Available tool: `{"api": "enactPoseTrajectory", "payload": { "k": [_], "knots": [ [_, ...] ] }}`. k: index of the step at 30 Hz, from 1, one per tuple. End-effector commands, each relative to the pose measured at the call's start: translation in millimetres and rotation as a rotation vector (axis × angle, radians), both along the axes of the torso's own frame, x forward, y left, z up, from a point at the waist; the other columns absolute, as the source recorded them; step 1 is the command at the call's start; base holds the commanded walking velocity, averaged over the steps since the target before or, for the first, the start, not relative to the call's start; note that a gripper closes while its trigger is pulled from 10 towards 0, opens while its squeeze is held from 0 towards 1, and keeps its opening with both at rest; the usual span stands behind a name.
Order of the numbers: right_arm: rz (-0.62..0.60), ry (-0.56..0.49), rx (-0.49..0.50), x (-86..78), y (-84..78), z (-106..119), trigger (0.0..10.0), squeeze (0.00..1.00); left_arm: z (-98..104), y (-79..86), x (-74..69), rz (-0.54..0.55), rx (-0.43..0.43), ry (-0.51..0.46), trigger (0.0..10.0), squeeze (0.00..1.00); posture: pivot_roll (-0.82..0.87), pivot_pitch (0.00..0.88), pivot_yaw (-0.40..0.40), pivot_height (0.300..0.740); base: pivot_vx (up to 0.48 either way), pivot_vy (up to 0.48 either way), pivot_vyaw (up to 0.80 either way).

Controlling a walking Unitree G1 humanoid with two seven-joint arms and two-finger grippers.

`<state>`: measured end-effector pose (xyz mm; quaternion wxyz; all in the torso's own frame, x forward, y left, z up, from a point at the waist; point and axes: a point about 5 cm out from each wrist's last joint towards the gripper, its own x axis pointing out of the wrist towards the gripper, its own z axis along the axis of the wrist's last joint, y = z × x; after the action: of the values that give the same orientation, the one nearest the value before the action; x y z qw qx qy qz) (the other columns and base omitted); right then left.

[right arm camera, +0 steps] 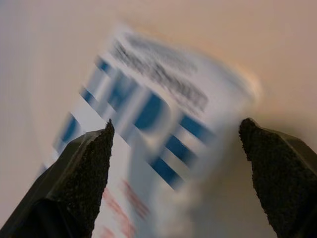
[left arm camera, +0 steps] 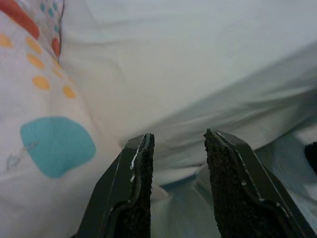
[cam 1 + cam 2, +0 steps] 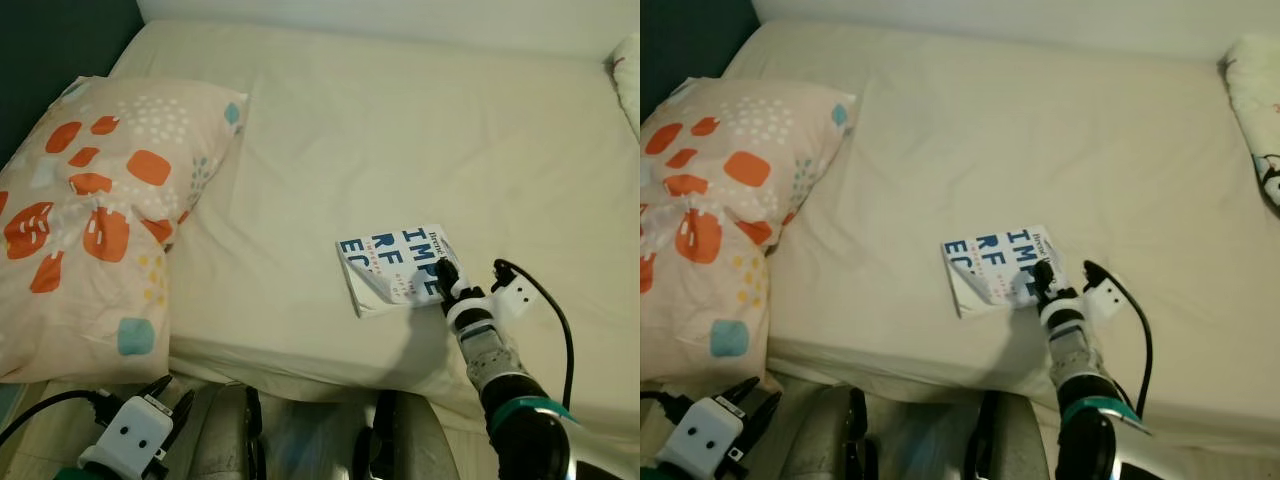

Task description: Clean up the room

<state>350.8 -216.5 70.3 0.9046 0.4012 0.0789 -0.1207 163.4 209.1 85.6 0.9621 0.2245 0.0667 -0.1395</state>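
Book [image 3: 395, 267] with blue letters lies flat on the bed [image 3: 400, 130], near its front edge. Right claw [image 3: 442, 272] sits over the book's near right corner, fingers [image 1: 79, 183] spread wide, gripping nothing. Patterned pillow [image 3: 90, 210] rests at the bed's left side, well apart from the book. Left claw [image 2: 176, 144] hangs low before the bed by the pillow, fingers slightly parted, empty.

Both eye views look steeply down on the bed [image 3: 400, 130] from above its near edge, sharing book [image 3: 1002, 268] and pillow [image 3: 90, 210] — each wrist camera sits close, the right's picture seemingly motion-blurred.
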Motion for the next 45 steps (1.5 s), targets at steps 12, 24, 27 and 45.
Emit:
{"api": "enactPoseTrajectory", "payload": {
  "k": [12,24,27,45],
  "knots": [
    [0.022,0.190,0.045,-28.9,21.2,-47,10.0,1.00,-4,5.1,-11.1,-0.001,0.015,0.064,10.0,0.00,0.27,0.307,0.069,0.611,0.000,0.000,0.00],
    [-0.088,0.132,0.456,-26.3,61.3,-49,10.0,1.00,1,13.5,-17.9,0.001,0.037,0.076,10.0,0.00,0.30,0.320,0.074,0.611,0.000,0.000,0.00],
    [-0.073,0.128,0.488,-24.6,71.2,-48,10.0,0.98,2,15.4,-19.1,0.005,0.041,0.079,10.0,0.00,0.31,0.322,0.074,0.611,0.000,0.000,0.00],
    [0.111,-0.028,0.570,-5.4,126.0,-16,10.0,0.25,3,17.4,-28.8,0.017,0.044,0.093,10.0,0.00,0.31,0.334,0.064,0.611,0.000,0.000,0.00]
  ]
}}
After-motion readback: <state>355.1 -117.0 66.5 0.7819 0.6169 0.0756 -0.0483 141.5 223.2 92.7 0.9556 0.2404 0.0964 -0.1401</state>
